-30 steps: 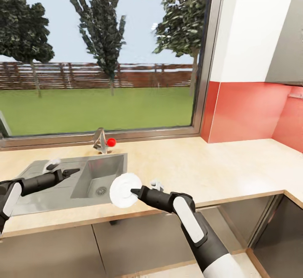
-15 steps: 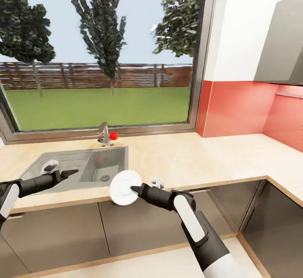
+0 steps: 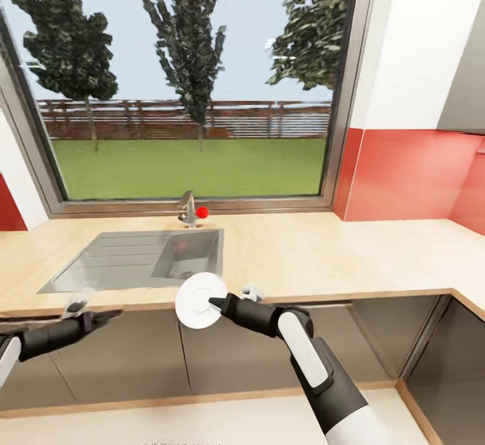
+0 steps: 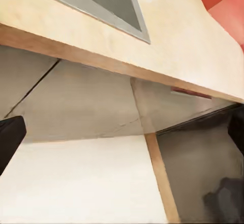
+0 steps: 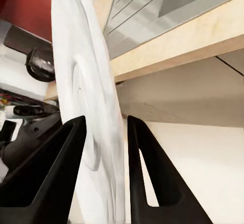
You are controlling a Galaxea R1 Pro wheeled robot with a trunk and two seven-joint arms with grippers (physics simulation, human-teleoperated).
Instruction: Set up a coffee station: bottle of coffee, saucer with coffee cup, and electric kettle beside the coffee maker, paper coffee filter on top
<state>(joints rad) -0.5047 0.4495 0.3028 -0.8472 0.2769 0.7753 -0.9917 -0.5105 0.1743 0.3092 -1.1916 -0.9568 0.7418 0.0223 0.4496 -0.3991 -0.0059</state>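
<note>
The right gripper [image 3: 214,306] pinches the saucer [image 3: 197,301] on edge, at 6 o'clock from the sink [image 3: 145,260]. The left gripper [image 3: 108,314] seems open and empty. The coffee maker is visible, but most of the setup likely remains.

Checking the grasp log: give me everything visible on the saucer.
The saucer is a plain white round disc with a raised ring around a shallow centre well, glossy like ceramic. It stands on edge, face toward the camera, clamped at its rim between the right gripper fingers, in front of the countertop edge, below the sink.
</note>
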